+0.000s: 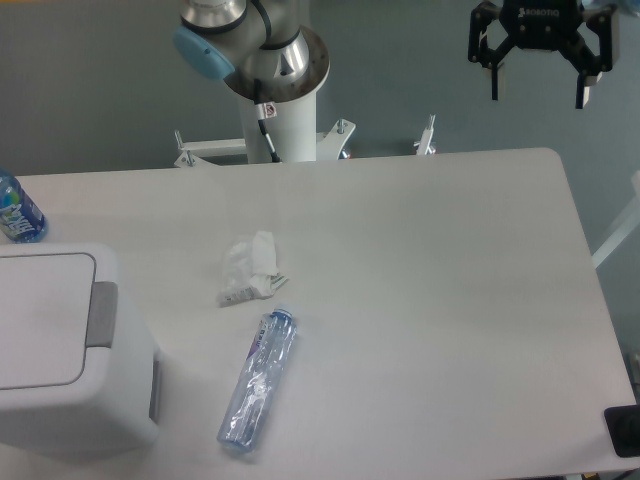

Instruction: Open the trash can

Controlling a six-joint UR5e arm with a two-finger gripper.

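Trash can (60,350) far from pincer (540,97)

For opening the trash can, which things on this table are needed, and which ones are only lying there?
Needed:
- trash can, lid shut
- its grey button strip
- gripper, open, high above the table's far right

Only lying there:
- empty clear bottle on its side
- crumpled wrapper
- blue bottle at the left edge

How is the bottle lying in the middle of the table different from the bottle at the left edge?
The middle bottle lies flat and shows whole; the left-edge bottle is cut off by the frame. The middle bottle looks clear and crumpled; the left-edge bottle shows a blue-green label. Both rest on the table, and neither is near the hand.
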